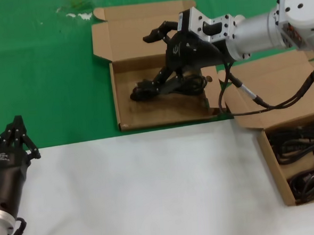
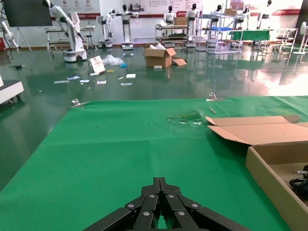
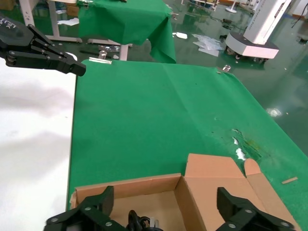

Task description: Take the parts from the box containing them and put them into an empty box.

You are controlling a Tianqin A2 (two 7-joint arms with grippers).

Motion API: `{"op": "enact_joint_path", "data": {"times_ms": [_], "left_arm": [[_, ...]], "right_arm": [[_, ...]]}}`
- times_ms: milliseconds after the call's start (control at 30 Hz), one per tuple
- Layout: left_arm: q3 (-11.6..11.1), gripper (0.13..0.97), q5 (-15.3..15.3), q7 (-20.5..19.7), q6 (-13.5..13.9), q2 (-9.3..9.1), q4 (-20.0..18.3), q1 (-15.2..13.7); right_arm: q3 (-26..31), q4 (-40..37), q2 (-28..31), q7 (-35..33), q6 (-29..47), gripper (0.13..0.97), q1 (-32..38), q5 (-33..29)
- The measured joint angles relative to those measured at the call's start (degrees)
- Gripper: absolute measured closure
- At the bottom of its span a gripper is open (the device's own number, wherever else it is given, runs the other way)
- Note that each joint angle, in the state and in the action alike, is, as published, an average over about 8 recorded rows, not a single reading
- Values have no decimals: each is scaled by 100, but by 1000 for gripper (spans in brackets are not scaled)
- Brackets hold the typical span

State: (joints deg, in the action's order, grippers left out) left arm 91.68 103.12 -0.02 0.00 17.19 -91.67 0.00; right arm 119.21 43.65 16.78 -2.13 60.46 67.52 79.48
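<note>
A brown cardboard box (image 1: 125,106) with its lid open at the back, ear tabs on the lid corners, lies on the green cloth at centre. One black coiled cord bundle (image 1: 190,86) lies in it. My right gripper (image 1: 148,65) is open wide over this box, one finger down by the bundle's end, the other raised. In the right wrist view the gripper (image 3: 163,219) straddles the bundle (image 3: 139,222). A second box (image 1: 272,164) at the right holds several cord bundles (image 1: 306,161). My left gripper (image 1: 19,131) is shut and parked at the near left.
The near half is white tabletop (image 1: 150,187); the far half is green cloth (image 1: 42,76). The second box's open lid (image 1: 283,88) lies under my right arm's cable. The left wrist view shows the centre box's wall (image 2: 269,173) to one side of the shut left gripper (image 2: 161,185).
</note>
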Motion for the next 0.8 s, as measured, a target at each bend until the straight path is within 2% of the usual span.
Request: {"op": "enact_joint_path", "data": {"times_ms": [100, 233, 333, 500, 633, 800], "left_arm": [[0, 953, 0, 0, 0, 0, 0, 0], [0, 943, 0, 0, 0, 0, 0, 0], [0, 938, 0, 0, 0, 0, 0, 0], [0, 885, 0, 0, 0, 0, 0, 0], [0, 854, 0, 0, 0, 0, 0, 0], [0, 760, 0, 0, 0, 0, 0, 0]], "right_arm": [[-3, 17, 6, 8, -1, 370, -10, 3], [-8, 28, 7, 10, -11, 370, -22, 7], [-37, 77, 8, 12, -74, 316, -92, 31], [-149, 272, 9, 21, -321, 225, -368, 128], [-276, 492, 11, 30, -599, 195, -678, 237], [-453, 801, 13, 43, -989, 145, -1113, 389]]}}
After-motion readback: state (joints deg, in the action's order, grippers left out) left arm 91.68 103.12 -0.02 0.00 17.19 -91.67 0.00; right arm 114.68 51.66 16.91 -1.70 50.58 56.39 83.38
